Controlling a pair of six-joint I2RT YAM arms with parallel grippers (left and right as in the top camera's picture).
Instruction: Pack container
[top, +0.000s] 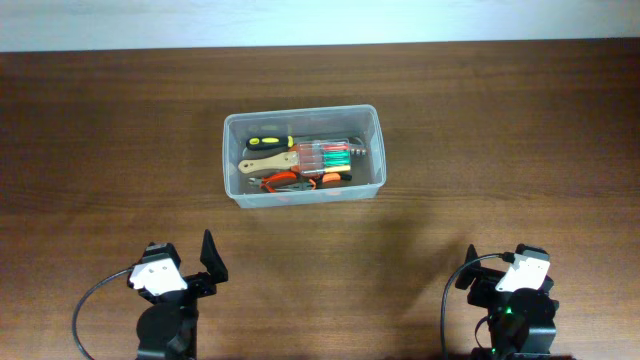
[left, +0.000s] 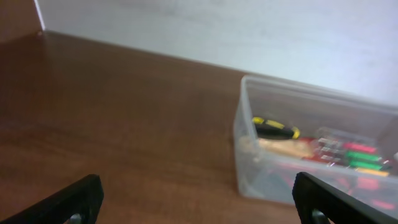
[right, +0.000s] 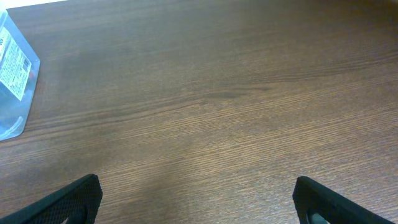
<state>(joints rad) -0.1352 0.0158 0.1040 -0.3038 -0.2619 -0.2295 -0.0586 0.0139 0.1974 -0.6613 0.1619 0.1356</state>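
Container (top: 230, 165) sits in the middle of the table (top: 520, 120), its long axis running left to right. The right arm waits on its near side while the left arm moves there. The left gripper (left: 199, 205) is near its near-left corner, and the right gripper (right: 196, 205) is well apart beyond its near-right corner. Both are spread wide and empty, so the left arm likely has the shorter reach. Hand tools (top: 300, 160) lie inside it.

Found container (left: 292, 85) blurred and cropped by the right edge in left wrist view; saw only one corner of it, at the left edge, in right wrist view. Could tell tools (top: 300, 165) inside apart from overhead, though small, overlapping. Saw only fingertips of left pincer (left: 198, 193) and right pincer (right: 196, 193), remainder cropped at bottom edge.
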